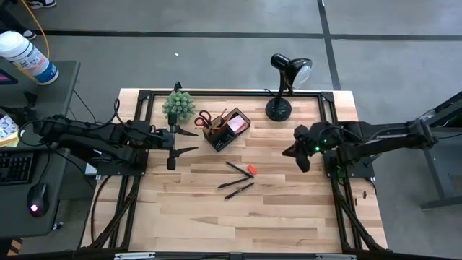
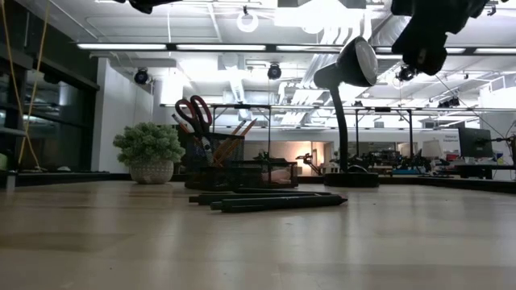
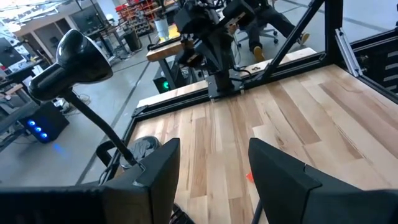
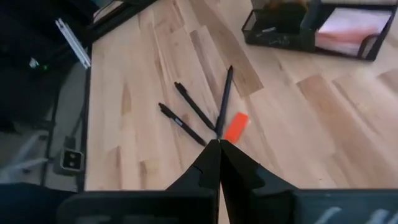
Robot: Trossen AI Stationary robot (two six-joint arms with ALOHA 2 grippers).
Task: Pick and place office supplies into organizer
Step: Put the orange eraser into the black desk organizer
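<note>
The organizer (image 1: 227,129), a small black wire-mesh caddy, is seen on the far middle of the pale wooden plank table (image 1: 289,209), set at an angle. Red-handled scissors (image 1: 204,119) and orange pencils (image 1: 218,120) are stood upright in its left compartment, and a pink sticky-note pad (image 1: 235,124) is laid in its right one; in the low view the scissors and pencils stick up clearly above the mesh. Three slim black pens (image 1: 237,179) are left lying loose near the table's centre, two of them parallel and one crossing towards a small red eraser (image 1: 252,170) just beside their tips. Any tiny clips cannot be made out. The left gripper (image 1: 185,141) is held above the table's left side with its flat dark fingers part open and nothing between them, just beside a small green plant (image 1: 179,105) of rounded, tufted form. The right gripper (image 1: 294,152) is held above the right side, its fingers pressed together to a point and empty. A black desk lamp (image 1: 283,85) with a domed shade and round base is placed at the far right; its head is seen whole beside the right arm in the low view.
</note>
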